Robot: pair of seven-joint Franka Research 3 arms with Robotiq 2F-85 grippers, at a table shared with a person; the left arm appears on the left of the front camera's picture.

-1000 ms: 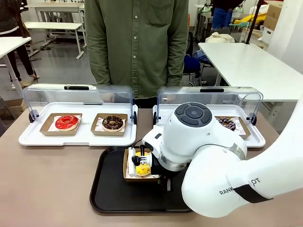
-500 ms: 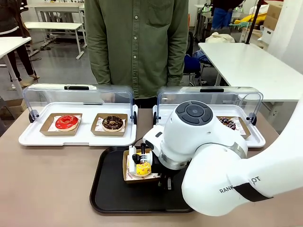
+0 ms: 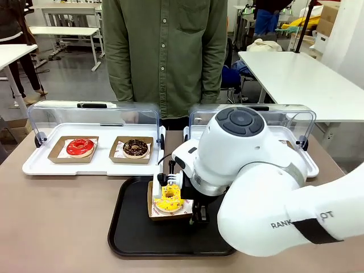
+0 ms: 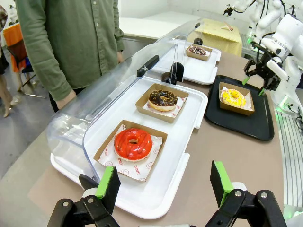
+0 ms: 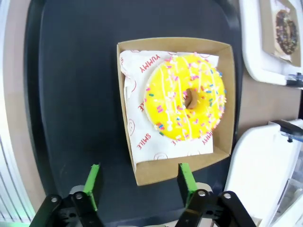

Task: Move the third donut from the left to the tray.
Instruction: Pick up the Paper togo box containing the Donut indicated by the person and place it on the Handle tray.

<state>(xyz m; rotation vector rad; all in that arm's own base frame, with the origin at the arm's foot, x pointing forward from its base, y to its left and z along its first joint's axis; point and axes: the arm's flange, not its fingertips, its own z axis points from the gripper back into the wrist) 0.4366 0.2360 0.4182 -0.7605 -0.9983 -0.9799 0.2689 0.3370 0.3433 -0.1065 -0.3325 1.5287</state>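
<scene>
Since a second ago the right hand (image 5: pixel 138 185) has let go of the yellow donut's cardboard holder and lifted clear, and its fingers have spread; the big white arm has risen with it, so more of the yellow donut (image 3: pixel 169 197) now shows in the front view where black fingers covered it before.

That yellow donut sits in its small brown cardboard holder (image 5: pixel 221 101), and the holder rests flat on the black tray (image 3: pixel 133 227), toward the tray's far side near the middle. From the right wrist view the donut lies just ahead of the right hand, with a near corner of the holder between the two green pads (image 5: pixel 93 182). The pads stand wide apart, but narrower than the holder's short side, and they seem to hang just above it rather than touch it, though the angle makes that hard to be sure of. Nothing is held.

The left hand (image 4: pixel 163 184) hangs over the near end of the left white display tray (image 4: pixel 156 189), fingers spread wide and holding nothing, with the red donut (image 4: pixel 133 143) just ahead of it and a chocolate donut (image 4: pixel 163 100) beyond. A person (image 3: pixel 165 51) in a green shirt stands at the far side of the surface (image 3: pixel 57 222)
</scene>
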